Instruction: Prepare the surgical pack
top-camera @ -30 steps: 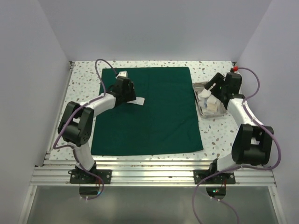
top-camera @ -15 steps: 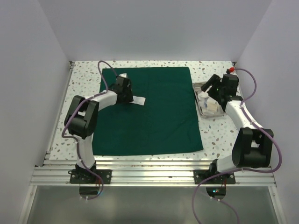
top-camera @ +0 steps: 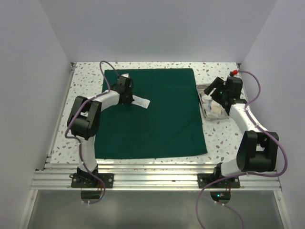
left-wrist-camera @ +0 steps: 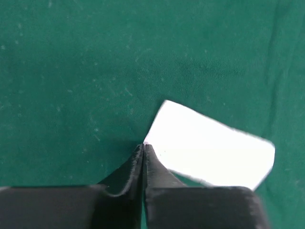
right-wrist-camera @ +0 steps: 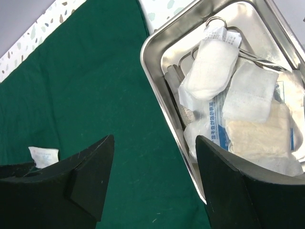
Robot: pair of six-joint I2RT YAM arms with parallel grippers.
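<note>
Surgical pack (top-camera: 157, 119), a dark green fabric square, is spread flat on the speckled table (top-camera: 86, 76). A flat white rectangular packet (left-wrist-camera: 209, 148) lies on it. The left gripper (left-wrist-camera: 144, 148) is closed, its tips at the packet's corner. The right gripper (right-wrist-camera: 153, 143) is held spread wide over the edge of the shiny steel tray (right-wrist-camera: 245, 19), which holds soft white gauze packets (right-wrist-camera: 209, 64).

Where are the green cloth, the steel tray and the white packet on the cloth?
green cloth (top-camera: 162, 119): top view, its bare middle.
steel tray (right-wrist-camera: 156, 71): right wrist view, left wall.
white packet (left-wrist-camera: 209, 145): left wrist view, its middle.
</note>
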